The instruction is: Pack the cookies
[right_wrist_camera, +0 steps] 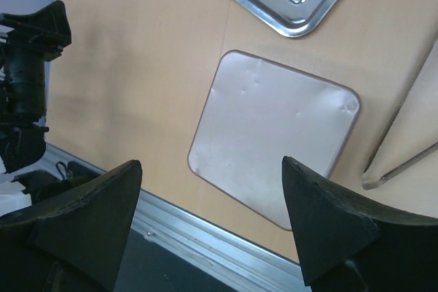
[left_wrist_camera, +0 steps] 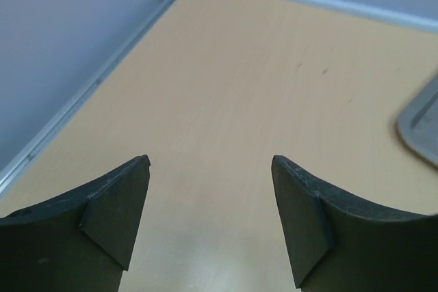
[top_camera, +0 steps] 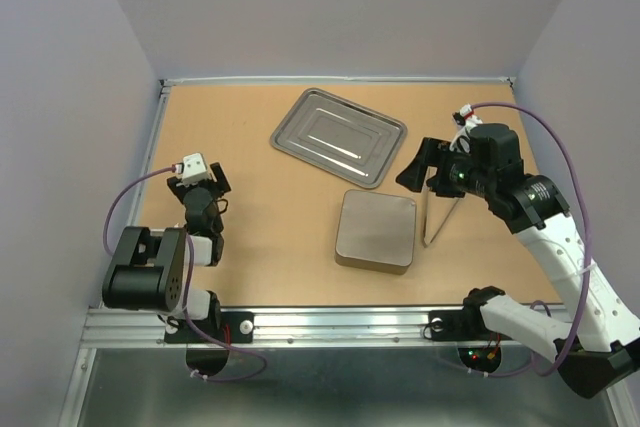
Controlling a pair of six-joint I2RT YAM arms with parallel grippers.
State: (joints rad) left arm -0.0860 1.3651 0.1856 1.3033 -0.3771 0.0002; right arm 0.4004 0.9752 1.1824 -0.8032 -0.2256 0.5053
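Wooden table (top_camera: 250, 237) | metal tray (top_camera: 338, 135) — square tin (top_camera: 375, 230) near it | right hand (right_wrist_camera: 211, 169) open

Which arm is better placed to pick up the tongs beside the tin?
Right. The right gripper, open, is close to the tongs, right of the tin; the left gripper is far away over the table's left side.

Overhead plus two wrist views; shared tray (top_camera: 338, 137)
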